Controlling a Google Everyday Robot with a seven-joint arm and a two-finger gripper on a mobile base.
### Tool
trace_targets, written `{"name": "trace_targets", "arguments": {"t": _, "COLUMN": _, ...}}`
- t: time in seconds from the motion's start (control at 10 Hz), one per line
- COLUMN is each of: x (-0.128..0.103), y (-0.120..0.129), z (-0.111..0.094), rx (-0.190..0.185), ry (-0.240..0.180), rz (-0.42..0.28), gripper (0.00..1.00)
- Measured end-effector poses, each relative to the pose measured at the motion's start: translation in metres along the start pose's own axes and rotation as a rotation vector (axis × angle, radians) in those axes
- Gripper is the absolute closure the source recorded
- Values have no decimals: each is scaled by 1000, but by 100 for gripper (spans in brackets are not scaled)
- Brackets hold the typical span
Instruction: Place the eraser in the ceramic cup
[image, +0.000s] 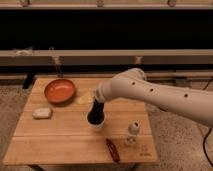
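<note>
The white ceramic cup (96, 122) stands near the middle of the wooden table (60, 142). The black shape over the cup is my gripper's finger. My gripper (96, 104) is directly above the cup, open, on the end of the white arm that reaches in from the right. The gripper hides part of the cup's inside.
An orange bowl (60, 90) sits at the back left. A whitish block (42, 113) lies at the left. A small white bottle (132, 131) stands right of the cup. A red-brown object (112, 149) lies near the front edge.
</note>
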Motion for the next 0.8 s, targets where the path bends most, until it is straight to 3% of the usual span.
{"name": "trace_targets", "arguments": {"t": 0.2, "x": 5, "y": 7, "z": 20, "rx": 22, "ry": 113, "rz": 18, "gripper": 20}}
{"name": "trace_targets", "arguments": {"t": 0.3, "x": 12, "y": 11, "z": 28, "rx": 45, "ry": 208, "rz": 39, "gripper": 20}}
{"name": "trace_targets", "arguments": {"t": 0.4, "x": 21, "y": 11, "z": 25, "rx": 55, "ry": 250, "rz": 58, "gripper": 20}}
{"name": "trace_targets", "arguments": {"t": 0.8, "x": 54, "y": 25, "z": 11, "rx": 68, "ry": 278, "rz": 86, "gripper": 20}}
